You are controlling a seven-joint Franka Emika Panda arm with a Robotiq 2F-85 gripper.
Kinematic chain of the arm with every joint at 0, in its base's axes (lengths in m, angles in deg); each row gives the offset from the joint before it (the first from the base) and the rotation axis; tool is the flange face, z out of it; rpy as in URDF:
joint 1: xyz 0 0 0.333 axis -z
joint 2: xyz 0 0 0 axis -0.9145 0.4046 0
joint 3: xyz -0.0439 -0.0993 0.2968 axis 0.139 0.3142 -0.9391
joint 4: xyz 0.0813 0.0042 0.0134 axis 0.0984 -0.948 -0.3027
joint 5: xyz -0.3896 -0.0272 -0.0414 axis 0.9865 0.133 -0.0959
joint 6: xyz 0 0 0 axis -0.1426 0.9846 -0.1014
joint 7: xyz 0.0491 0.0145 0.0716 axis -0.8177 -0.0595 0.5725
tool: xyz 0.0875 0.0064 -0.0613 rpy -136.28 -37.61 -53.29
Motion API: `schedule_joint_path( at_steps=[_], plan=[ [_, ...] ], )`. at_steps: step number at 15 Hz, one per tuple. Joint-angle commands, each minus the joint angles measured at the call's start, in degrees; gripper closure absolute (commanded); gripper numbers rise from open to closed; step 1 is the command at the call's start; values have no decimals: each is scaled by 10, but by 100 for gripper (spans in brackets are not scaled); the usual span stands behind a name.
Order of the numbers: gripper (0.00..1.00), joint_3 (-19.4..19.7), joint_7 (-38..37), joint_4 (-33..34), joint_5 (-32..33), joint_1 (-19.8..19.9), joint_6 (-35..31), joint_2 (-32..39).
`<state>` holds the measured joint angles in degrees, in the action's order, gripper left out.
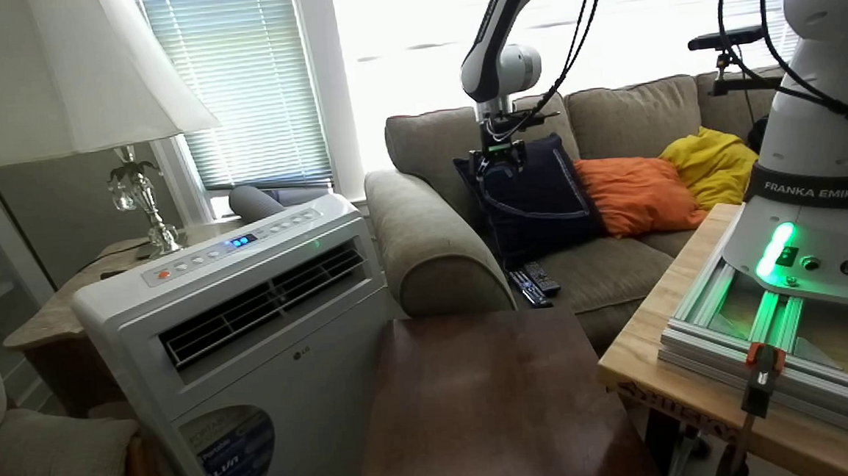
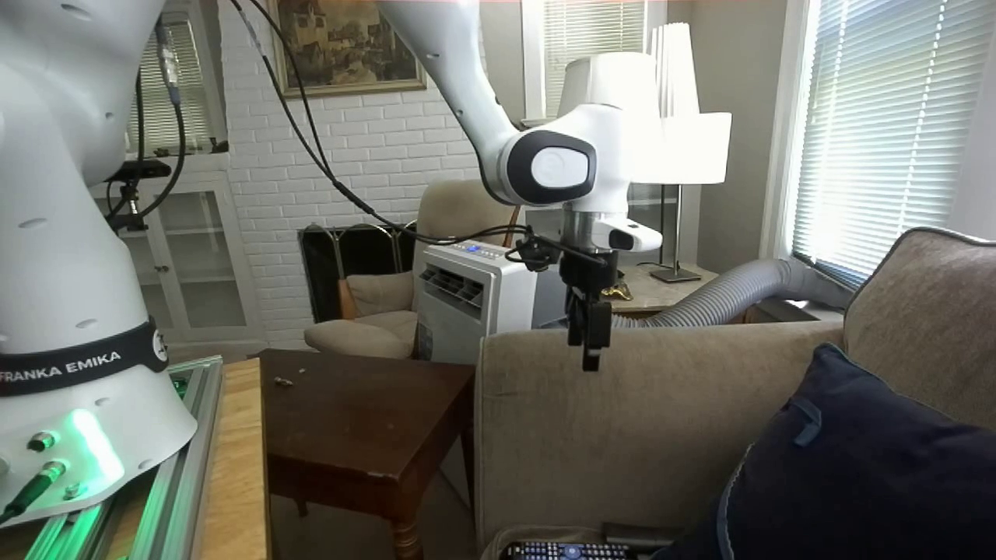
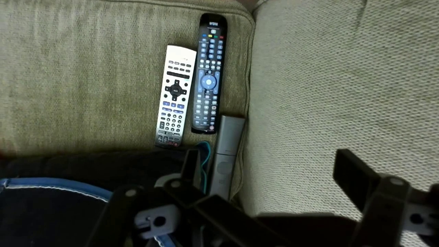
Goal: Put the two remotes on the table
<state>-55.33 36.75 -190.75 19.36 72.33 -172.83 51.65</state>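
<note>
Two slim remotes lie side by side on the sofa seat by the armrest. The black remote [image 3: 209, 73] shows its buttons up in the wrist view; it also shows in both exterior views [image 1: 529, 289] [image 2: 572, 551]. The second remote [image 3: 174, 97] looks silver in the wrist view and darker in an exterior view [image 1: 543, 278]. The table [image 1: 492, 396] has a dark brown top and also shows in an exterior view [image 2: 350, 412]. My gripper [image 3: 269, 168] is open and empty, high above the seat corner near the armrest, in both exterior views [image 1: 497, 163] [image 2: 589, 354].
A grey flat device [image 3: 227, 154] lies beside the remotes, partly hidden by my gripper. The dark blue cushion [image 1: 539, 201] leans behind them. The sofa armrest [image 2: 622, 420] stands between seat and air conditioner [image 1: 252, 315]. Small bits [image 2: 283, 381] lie on the table.
</note>
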Motion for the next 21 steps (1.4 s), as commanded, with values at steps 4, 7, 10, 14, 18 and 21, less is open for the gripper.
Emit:
schedule_joint_path(
  at_steps=[4,7,10,14,18,21],
  plan=[
    [0,67,-99,66,59,-60,16,124],
    [0,63,-82,103,46,-49,23,183],
    [0,53,-51,141,39,-27,13,233],
    [0,38,-9,187,30,9,-8,290],
    [0,20,21,228,22,37,-22,334],
    [0,13,4,253,7,42,-33,361]
  ],
)
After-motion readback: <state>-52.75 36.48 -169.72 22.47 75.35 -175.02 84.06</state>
